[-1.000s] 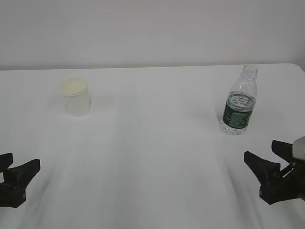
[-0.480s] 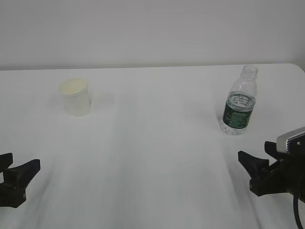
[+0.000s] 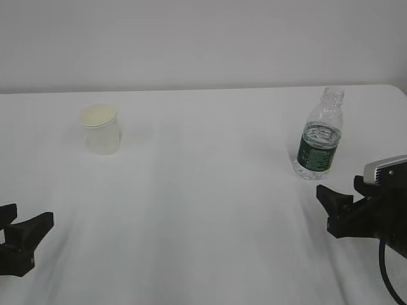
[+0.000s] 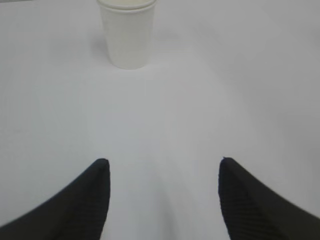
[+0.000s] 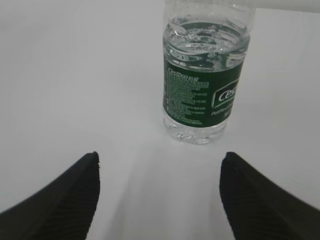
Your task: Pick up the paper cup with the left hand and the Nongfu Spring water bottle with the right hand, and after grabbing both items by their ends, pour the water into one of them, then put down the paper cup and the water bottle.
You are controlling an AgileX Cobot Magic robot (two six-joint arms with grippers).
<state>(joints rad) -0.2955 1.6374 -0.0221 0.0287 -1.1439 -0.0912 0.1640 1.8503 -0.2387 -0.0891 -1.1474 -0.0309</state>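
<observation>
A small white paper cup [image 3: 100,131] with a rolled rim and a cream-coloured inside stands upright on the plain white tabletop [image 3: 203,203], toward the far left. Well apart from it, toward the far right, a small clear ribbed plastic water bottle [image 3: 320,135] with a dark green label band round its lower half also stands upright, its threaded neck bare of any cap. Clear water [image 5: 206,37] shows through the bottle's wall, its surface sitting just above the top edge of the label. The left hand [image 3: 18,236], a black two-finger gripper, sits low at the near left edge of the tabletop; in the left wrist view its two ribbed black fingers [image 4: 82,210] stand wide apart with only bare tabletop between them, and the cup is straight ahead, some way off and untouched. The right hand [image 3: 346,202], a black gripper with a grey-white plate on top, is at the near right, just in front of the bottle. In the right wrist view its fingers [image 5: 65,202] are likewise spread wide and hold nothing; the bottle stands close ahead, right of the centre of the gap between them, with a strip of tabletop separating it from the fingertips. White print is visible on the label, too blurred to read fully.
</observation>
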